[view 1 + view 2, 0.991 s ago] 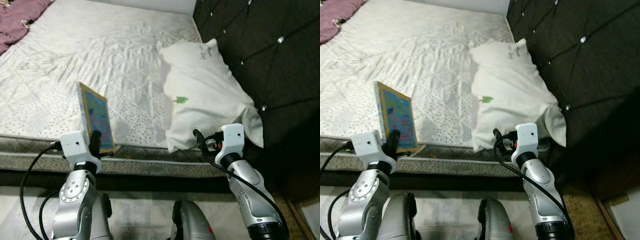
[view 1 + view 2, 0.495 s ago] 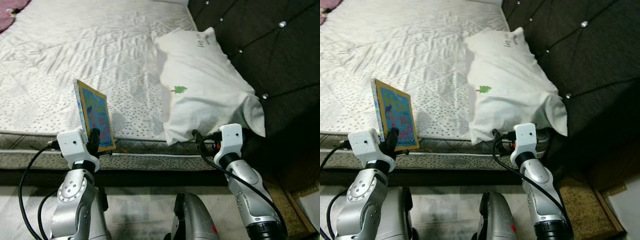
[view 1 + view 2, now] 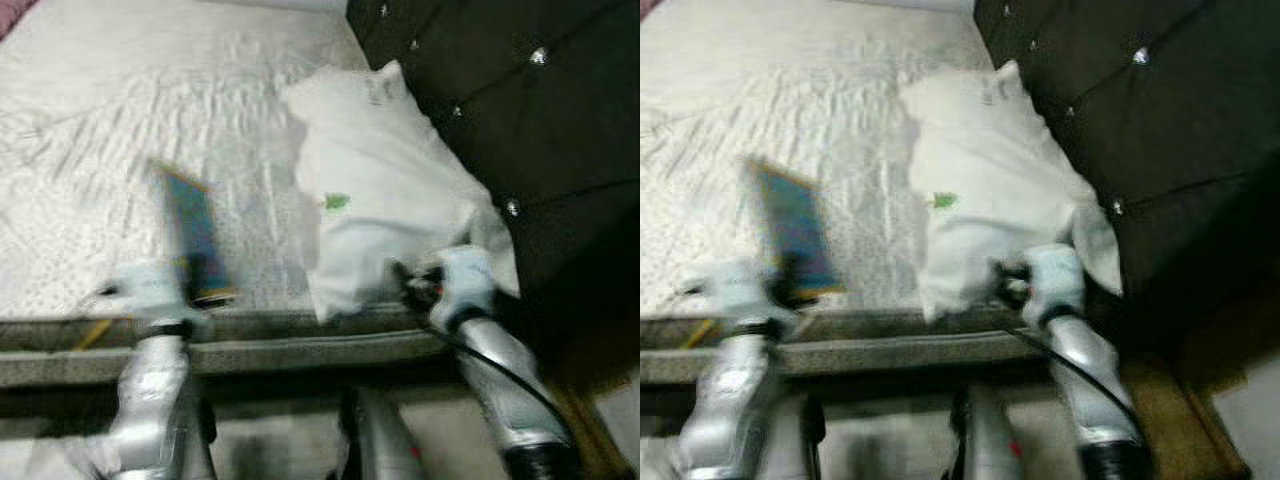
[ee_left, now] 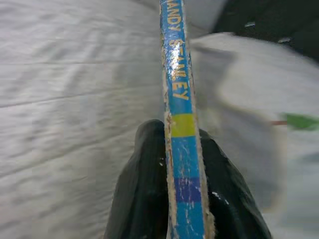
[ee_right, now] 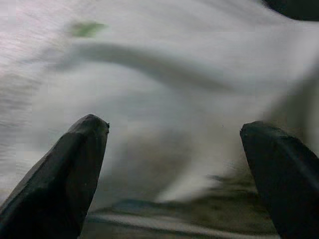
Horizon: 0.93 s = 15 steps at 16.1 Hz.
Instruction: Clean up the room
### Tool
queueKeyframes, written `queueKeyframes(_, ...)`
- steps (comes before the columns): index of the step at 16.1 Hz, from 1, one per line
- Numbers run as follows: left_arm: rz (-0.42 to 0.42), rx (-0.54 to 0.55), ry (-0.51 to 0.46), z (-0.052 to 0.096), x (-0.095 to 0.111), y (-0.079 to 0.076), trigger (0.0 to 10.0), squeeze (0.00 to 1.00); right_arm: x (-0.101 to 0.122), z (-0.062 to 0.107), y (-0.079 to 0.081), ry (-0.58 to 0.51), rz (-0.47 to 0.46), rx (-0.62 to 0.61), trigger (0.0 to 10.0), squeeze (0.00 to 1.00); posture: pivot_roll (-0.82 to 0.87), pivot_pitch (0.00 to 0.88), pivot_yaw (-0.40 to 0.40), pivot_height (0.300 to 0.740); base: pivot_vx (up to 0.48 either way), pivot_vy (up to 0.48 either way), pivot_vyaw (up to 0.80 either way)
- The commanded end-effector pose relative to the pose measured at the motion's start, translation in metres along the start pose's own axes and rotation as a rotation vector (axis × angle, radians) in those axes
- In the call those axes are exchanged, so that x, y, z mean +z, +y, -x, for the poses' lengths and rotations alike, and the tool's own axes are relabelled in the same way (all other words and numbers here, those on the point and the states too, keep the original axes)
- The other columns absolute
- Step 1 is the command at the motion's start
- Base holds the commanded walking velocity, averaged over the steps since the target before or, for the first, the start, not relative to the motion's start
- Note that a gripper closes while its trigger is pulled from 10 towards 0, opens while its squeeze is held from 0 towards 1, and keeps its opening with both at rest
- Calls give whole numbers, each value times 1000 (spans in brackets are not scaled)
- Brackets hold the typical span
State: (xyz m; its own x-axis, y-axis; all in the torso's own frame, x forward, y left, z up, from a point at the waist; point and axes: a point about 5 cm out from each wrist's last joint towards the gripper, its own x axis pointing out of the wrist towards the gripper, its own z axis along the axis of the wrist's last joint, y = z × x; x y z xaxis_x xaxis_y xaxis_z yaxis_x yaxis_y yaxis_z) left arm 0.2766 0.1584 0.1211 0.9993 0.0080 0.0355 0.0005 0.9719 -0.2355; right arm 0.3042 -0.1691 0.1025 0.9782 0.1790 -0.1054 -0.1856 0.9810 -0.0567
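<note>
Gripping a book [image 4: 180, 124] lettered "ANDY STANLEY", left claw [image 4: 184, 194], upright

white quilted mattress [image 3: 90, 150], dark tufted headboard [image 3: 540, 130]

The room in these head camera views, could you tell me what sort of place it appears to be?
Most likely a bedroom: a bare quilted mattress, a white pillow and a dark tufted headboard beside it. The left gripper holds a thin book over the bed.
</note>
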Motion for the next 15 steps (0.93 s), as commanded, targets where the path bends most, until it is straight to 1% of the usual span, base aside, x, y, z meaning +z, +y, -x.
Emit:
queueKeyframes(1,-21,31,-46,0,10,10,10000,0,5,-4,9,-19,-10,24,10000,0,-56,136,-132,522,285,0,0)
queueKeyframes(2,-15,33,-45,0,10,10,10000,0,5,-4,9,-19,-10,22,10000,0,-56,136,-132,522,240,0,0)
queueKeyframes(6,-3,52,-4,-3,5,8,10000,0,5,-5,9,-20,-8,20,10000,0,-57,132,-130,522,0,0,0)
queueKeyframes(9,-8,80,25,-2,1,11,10000,0,4,-5,9,-19,-7,20,10000,0,-58,131,-132,522,0,0,0)
queueKeyframes(12,93,109,75,-4,-3,10,10000,0,4,-6,8,-18,-1,23,10000,0,-56,128,-133,522,0,0,0)
queueKeyframes(13,152,84,155,-6,-10,4,10000,0,5,-6,7,-19,5,22,10000,0,-58,124,-135,522,0,0,0)
queueKeyframes(15,189,67,203,-6,-13,-2,10000,0,4,-6,6,-17,13,19,10000,0,-58,121,-136,522,0,0,0)
